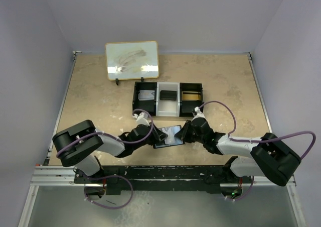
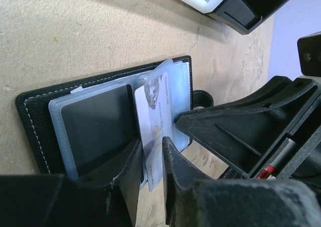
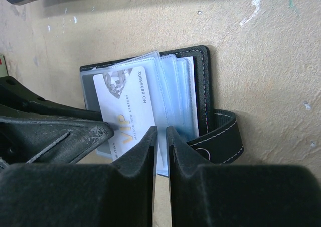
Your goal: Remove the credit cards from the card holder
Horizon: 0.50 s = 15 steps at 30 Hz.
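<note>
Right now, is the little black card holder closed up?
No, the card holder lies open, with its clear sleeves fanned out and a white card marked VIP showing.

one card holder [image 1: 169, 135], one white card [image 3: 123, 106] and one dark card [image 2: 100, 126] in it, left gripper [image 2: 153, 156], right gripper [image 3: 161, 136], one tray [image 1: 134, 100], one whiteboard [image 1: 132, 60] behind it

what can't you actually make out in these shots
Card count in the black folding card holder: both wrist views, stacked clear sleeves overlap.
Fine print on the white VIP card: right wrist, too small; lower edge behind right pincer.
Whether left pincer pinches the card: left wrist, fingers cover contact.
Contents of the black-and-white tray: top view, too small.
</note>
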{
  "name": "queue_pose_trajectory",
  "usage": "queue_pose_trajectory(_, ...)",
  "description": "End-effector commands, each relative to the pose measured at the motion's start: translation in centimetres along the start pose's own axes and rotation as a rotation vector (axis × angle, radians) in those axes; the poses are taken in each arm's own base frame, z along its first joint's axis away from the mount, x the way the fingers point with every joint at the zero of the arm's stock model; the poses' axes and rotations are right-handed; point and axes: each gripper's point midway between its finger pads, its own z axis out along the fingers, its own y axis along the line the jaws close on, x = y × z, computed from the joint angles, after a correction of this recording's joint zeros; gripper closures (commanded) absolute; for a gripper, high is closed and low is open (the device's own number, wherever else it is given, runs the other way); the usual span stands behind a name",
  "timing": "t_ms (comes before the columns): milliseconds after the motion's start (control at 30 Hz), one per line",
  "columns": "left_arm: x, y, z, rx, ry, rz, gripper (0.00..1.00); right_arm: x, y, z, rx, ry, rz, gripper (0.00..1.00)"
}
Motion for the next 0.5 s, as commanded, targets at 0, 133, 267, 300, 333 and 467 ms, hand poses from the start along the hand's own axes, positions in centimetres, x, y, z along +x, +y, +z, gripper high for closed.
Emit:
queue_pose_trajectory(0,-0.1,-2.2,-0.1,0.106,-0.006,-0.032,0.83,2.3,-3.3,-0.6,0.106,0.075,-0.018,0.84)
queue_pose_trajectory(133,-0.1,-2.9,-0.5,0.163,-0.006,-0.059,0.92,2.3,-3.3,-0.6,0.106,0.075,-0.021,0.84)
queue_pose_trajectory(267,-0.1,-2.2,-0.7,0.137,-0.009,-0.047,1.0,2.3,-3.5,-0.5,0.113,0.079,-0.022,0.84)
queue_pose_trajectory(300,-0.1,-2.0,-0.7,0.129,-0.01,-0.043,1.0,2.3,-3.5,-0.5,0.114,0.079,-0.021,0.84)
queue_pose_trajectory(333,-0.1,-1.8,-0.8,0.116,-0.01,-0.037,1.0,2.3,-3.5,-0.5,0.117,0.079,-0.022,0.84)
queue_pose_trajectory(467,-0.2,-0.9,-1.1,0.073,-0.015,-0.012,1.0,2.2,-3.6,-0.4,0.121,0.076,-0.023,0.84)
